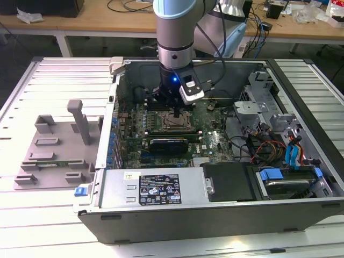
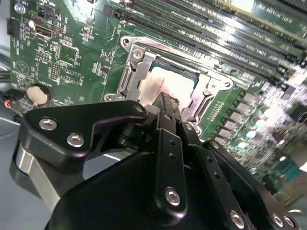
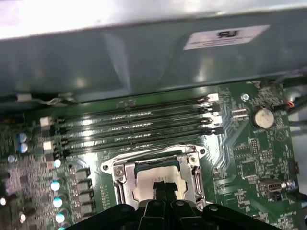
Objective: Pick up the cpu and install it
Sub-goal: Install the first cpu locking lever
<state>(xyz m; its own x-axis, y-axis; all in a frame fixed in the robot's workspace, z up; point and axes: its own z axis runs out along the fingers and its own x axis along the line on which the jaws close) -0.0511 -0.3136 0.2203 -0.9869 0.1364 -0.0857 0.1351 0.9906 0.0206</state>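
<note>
Pale brushed-metal cpu (image 2: 160, 88); matt black hand (image 2: 165, 108).

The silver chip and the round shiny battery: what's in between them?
In the first wrist view, the metal socket frame edges the cpu; then green motherboard with small parts runs to the round battery.

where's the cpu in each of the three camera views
Exterior view: cpu in the open case, directly under the end effector.
Second wrist view: pale plate inside the socket frame, just beyond the black fingers.
First wrist view, inside the frame.
Shared landmark: the metal socket frame.
</note>
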